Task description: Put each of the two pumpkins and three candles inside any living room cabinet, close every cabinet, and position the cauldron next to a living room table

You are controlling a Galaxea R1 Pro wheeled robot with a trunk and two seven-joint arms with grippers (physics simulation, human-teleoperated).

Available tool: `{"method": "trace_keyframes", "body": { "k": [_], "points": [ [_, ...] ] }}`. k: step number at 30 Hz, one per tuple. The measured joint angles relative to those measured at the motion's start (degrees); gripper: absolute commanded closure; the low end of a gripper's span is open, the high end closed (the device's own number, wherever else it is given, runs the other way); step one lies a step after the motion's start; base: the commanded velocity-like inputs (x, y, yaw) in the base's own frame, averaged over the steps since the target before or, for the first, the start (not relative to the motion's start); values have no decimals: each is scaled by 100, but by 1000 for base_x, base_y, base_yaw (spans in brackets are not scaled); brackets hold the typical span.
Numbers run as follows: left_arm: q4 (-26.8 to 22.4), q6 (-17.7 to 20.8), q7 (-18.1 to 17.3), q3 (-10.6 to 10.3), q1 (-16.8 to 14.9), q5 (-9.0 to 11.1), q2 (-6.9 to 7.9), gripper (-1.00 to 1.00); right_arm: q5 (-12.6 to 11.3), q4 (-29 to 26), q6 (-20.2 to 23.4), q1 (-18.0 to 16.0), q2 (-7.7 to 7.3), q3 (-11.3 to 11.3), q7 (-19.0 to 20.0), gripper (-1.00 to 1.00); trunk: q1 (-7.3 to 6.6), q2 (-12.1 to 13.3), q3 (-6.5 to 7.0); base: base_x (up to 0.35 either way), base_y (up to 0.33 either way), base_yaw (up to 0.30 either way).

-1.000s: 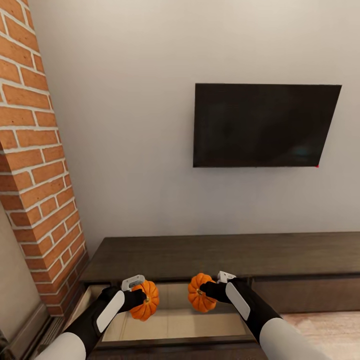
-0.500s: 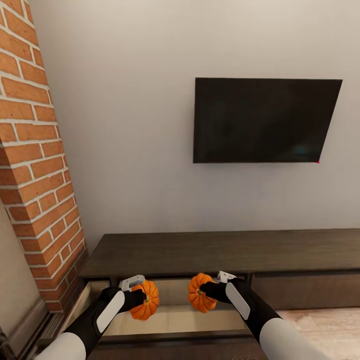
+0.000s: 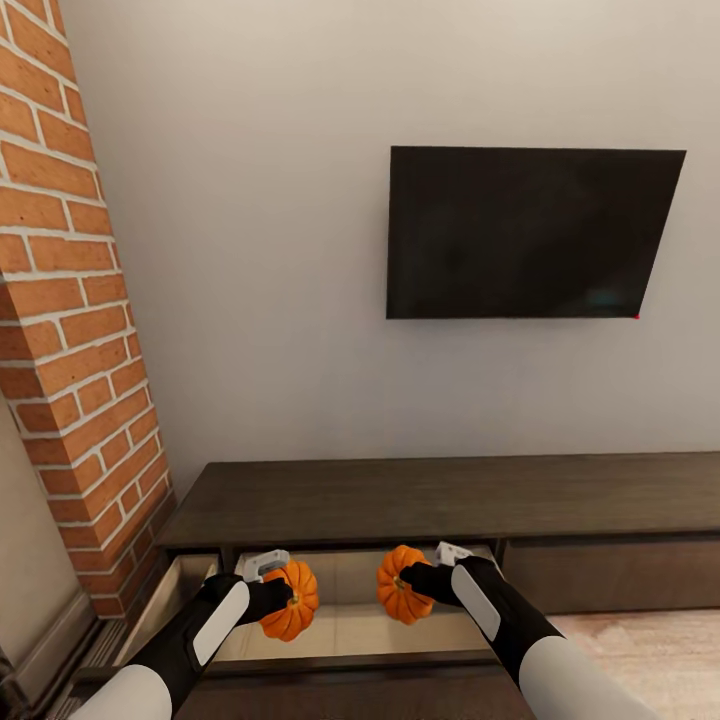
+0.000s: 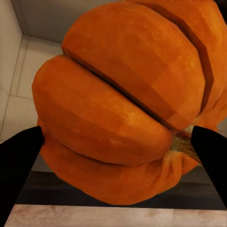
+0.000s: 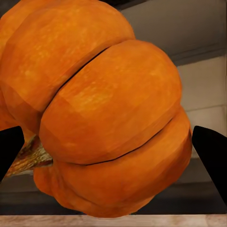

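Over the drawer: we hold 2 pumpkins above the open drawer (image 3: 345,625) of the dark brown cabinet (image 3: 400,495), pale wood showing below both.
Left gripper (image 3: 282,592): its fingers are clamped on the left pumpkin (image 3: 290,600); in the left wrist view the dark fingertips (image 4: 19,161) press against its ribbed sides.
Right gripper (image 3: 408,580): its fingers are closed around the right pumpkin (image 3: 400,585), which hangs a little nearer the cabinet top than the other.
What has just changed: across the last second the wall-mounted TV (image 3: 530,232) and the cabinet top sit higher in the head view, so we judge that the camera tilted or the trunk dropped. The arms and pumpkins hold the same place in the view, and more of the drawer's inside shows.
What that means: we judge both pumpkins ready for release into the drawer; nothing is placed yet, and the drawer must be shut afterwards.
Hard to make out: we cannot tell how high the pumpkins hang above the drawer floor.
Hidden: each pumpkin blocks most of its wrist view, so the landing spot beneath is mostly covered; the right pumpkin's stem (image 5: 26,158) just peeks out at its side.
Cut off: the cabinet's right end runs out of view.
Beside us: a brick column (image 3: 70,330) stands just left of the cabinet.
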Motion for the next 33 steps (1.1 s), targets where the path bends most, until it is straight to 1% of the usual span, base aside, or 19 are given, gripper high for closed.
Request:
{"method": "trace_keyframes", "body": {
  "k": [8, 12, 26, 33],
  "points": [
    [-3, -10, -14, 2, 0, 0, -4, 100, 1, 11, -154, 1, 0, 0, 0, 100, 0, 0, 0, 22, 0, 0],
    [-1, -9, -14, 0, 0, -1, -8, 100, 3, 12, -157, 0, 0, 1, -3, 100, -2, 0, 0, 202, 0, 0],
    [0, -7, -18, 0, 0, 0, -17, 100, 2, 11, -154, 1, 0, 1, -4, 100, -2, 0, 0, 118, 0, 0],
    [-4, -14, -26, 4, 0, -14, -18, 100, 1, 11, -153, 1, 0, 1, -4, 100, 0, 0, 0, 19, 0, 0]
  ]
}}
